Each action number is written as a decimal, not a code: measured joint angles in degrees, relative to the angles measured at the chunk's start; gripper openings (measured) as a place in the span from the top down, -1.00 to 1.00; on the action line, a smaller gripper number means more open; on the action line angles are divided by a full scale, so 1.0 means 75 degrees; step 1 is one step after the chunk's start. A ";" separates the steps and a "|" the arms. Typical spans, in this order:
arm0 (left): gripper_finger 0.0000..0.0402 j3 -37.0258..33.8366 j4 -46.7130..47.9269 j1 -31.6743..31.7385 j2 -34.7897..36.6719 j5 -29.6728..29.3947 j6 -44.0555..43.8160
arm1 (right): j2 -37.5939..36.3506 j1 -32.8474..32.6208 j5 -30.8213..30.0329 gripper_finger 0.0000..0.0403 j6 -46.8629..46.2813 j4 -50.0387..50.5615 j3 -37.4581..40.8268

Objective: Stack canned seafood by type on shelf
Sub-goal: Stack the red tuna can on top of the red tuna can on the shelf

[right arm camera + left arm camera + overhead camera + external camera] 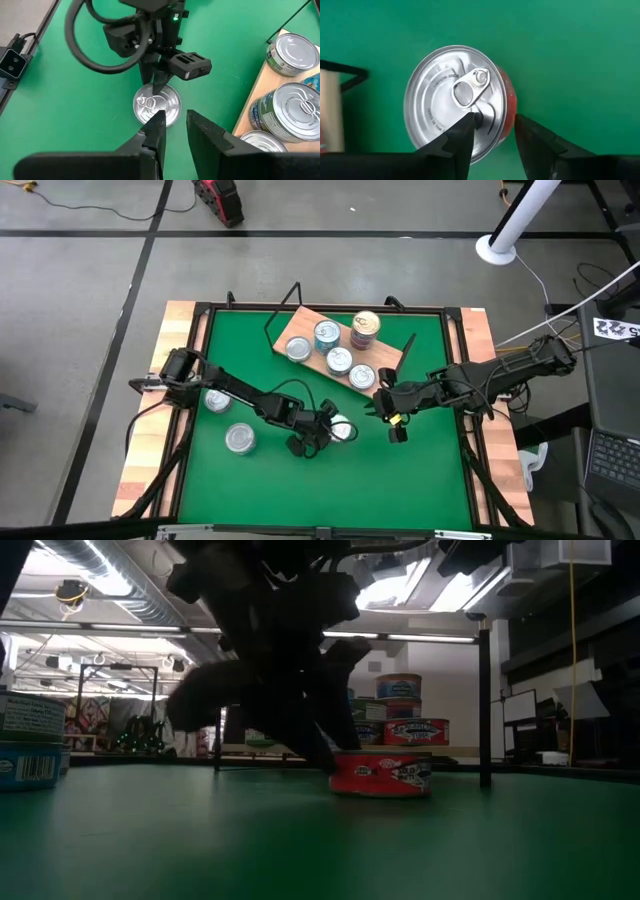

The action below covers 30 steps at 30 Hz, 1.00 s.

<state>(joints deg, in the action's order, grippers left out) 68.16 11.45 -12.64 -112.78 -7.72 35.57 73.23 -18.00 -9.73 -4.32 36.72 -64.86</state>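
A flat round tin [450,100] with a silver pull-tab lid and a red side label stands on its base on the green mat [420,480]. It also shows in the low view [382,772]. My left gripper [494,120] slants down onto it, open. One finger [462,135] is over the lid near the tab, the other [532,137] outside the rim. My right gripper [392,425] hovers just right of the tin, its fingers [155,127] a narrow gap apart with nothing between. The shelf [300,330], a wooden board, lies at the far middle with several tins [338,360] on it, one stack gold-topped [366,325]. My left gripper straddles the red tin's rim [509,107] at one side, coming from above at a slant. Whether either finger touches the lid or the side wall, I cannot tell. The tin sits flat on the mat.
Two more silver-lidded tins [217,400] [240,438] stand on the mat's left part beside my left arm. Black wire supports [280,310] rise at the shelf's ends. Free mat lies along the near edge and near right.
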 joint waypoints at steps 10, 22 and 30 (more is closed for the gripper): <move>0.83 -0.0020 -0.0272 0.0062 -0.0068 -0.1037 0.0689 | 0.0000 0.0000 -0.0024 0.61 0.0003 0.0041 0.0000; 0.99 -0.0033 -0.0372 0.0144 -0.0040 -0.1029 0.0642 | 0.0000 0.0002 -0.0021 0.61 0.0003 0.0045 0.0000; 1.00 -0.0032 -0.0421 0.0143 0.0166 -0.0945 0.0456 | 0.0003 0.0003 -0.0018 0.61 0.0005 0.0114 0.0003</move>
<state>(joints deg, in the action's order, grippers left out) 67.92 8.29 -11.57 -111.54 -14.81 38.99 73.25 -17.98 -9.87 -4.28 37.58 -64.84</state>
